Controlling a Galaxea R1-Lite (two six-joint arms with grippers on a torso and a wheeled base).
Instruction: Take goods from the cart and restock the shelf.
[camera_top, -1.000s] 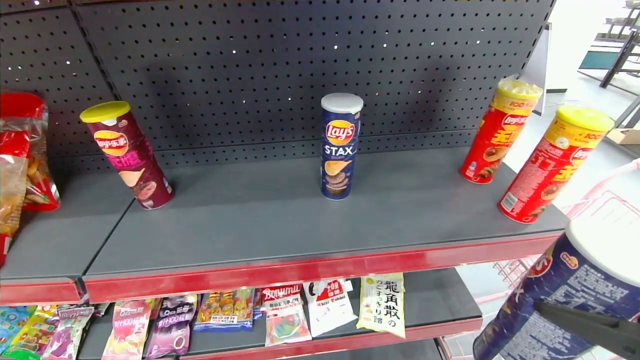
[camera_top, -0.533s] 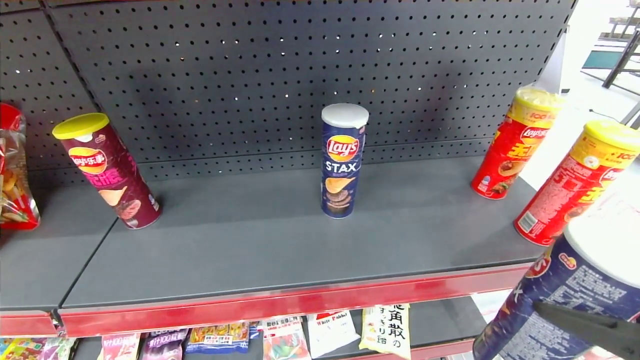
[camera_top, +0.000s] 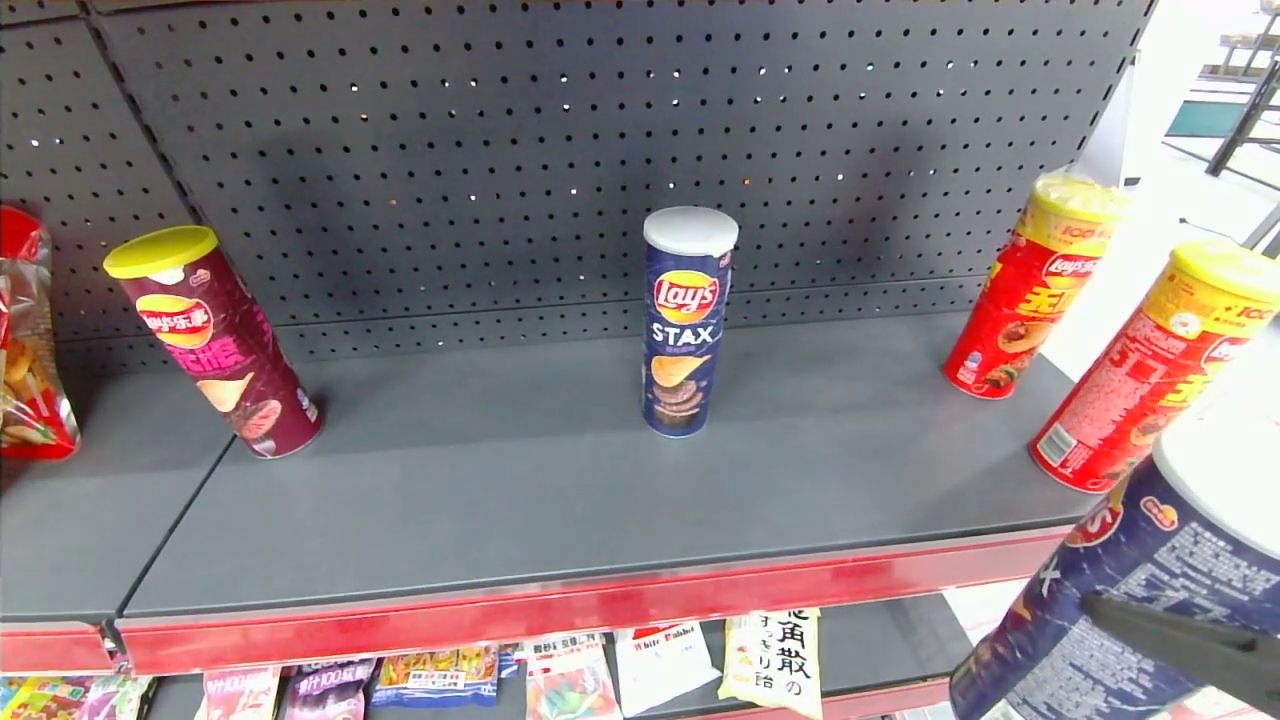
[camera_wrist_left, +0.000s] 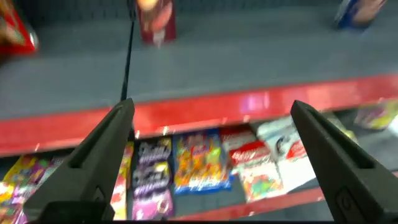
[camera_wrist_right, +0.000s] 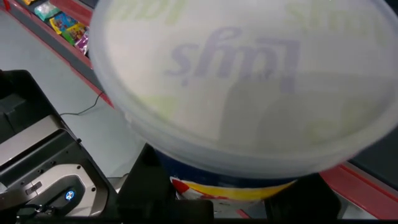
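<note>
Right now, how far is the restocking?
Looks done: a standing blue can at the middle of the shelf. In hand: the right gripper grips a second blue can, near the shelf's right front corner, not yet on it. Left: setting it down. The left gripper is open, empty.

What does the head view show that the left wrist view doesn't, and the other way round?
Head view adds: the pegboard back, two red cans at the right end of the shelf, and the held blue can in the right gripper, near the shelf's front right corner.
Left wrist view adds: the left gripper, open, in front of the red edge.
Both: the shelf, its red edge, the maroon can, the standing blue can, and the snack packets one level down.
</note>
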